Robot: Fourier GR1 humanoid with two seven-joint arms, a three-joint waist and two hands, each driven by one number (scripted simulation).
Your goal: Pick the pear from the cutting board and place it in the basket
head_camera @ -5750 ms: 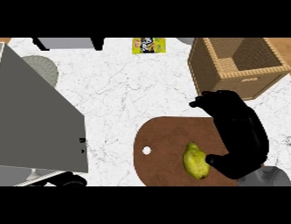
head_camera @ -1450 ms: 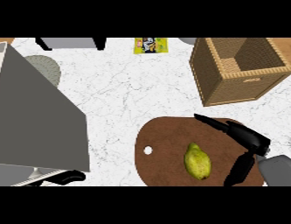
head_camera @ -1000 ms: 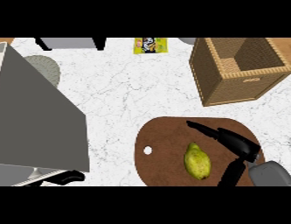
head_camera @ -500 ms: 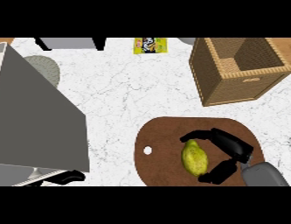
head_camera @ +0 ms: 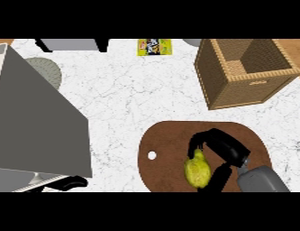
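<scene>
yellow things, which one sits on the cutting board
The pear, on the brown cutting board with the right hand curled round it. The yellow packet lies on the white counter at the far edge.

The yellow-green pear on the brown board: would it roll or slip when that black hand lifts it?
The yellow-green pear lies on its side on the brown oval cutting board; rounded and tapered, it would probably roll in a curve if nudged. Its smooth skin could slip, though the black right hand curls round it from both sides.
</scene>
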